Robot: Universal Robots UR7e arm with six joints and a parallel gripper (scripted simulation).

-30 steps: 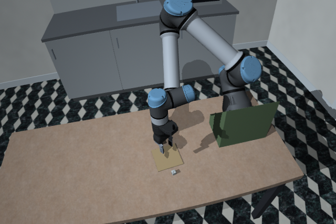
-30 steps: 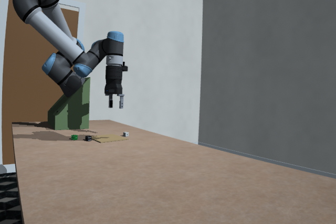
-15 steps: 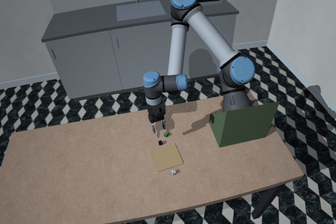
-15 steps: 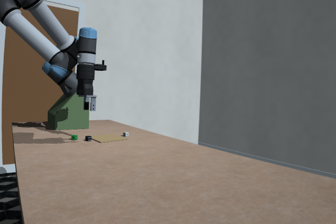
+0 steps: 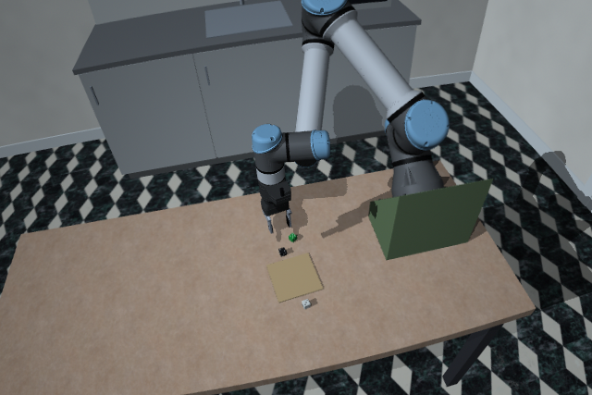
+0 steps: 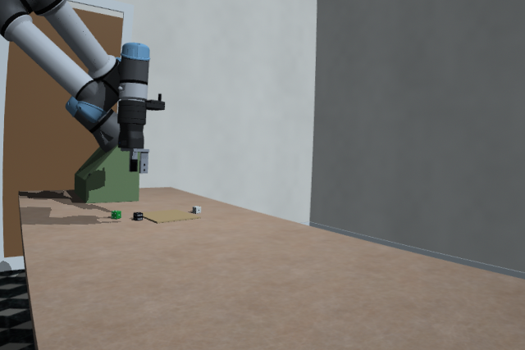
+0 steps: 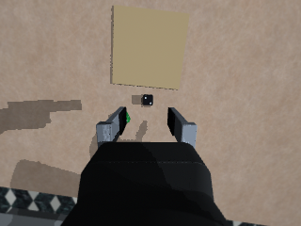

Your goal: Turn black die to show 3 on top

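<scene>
The black die lies on the table just off the far edge of the tan mat. It also shows in the side view and in the wrist view, beside the mat. My gripper is open and empty, well above the table, over the spot just behind the black die. It shows in the side view and in the wrist view. A green die lies close to the black one, and in the wrist view it peeks past my left finger. A white die lies off the mat's near corner.
A green box stands on the table at the right by the arm's base. The arm's shadow falls on the table behind the dice.
</scene>
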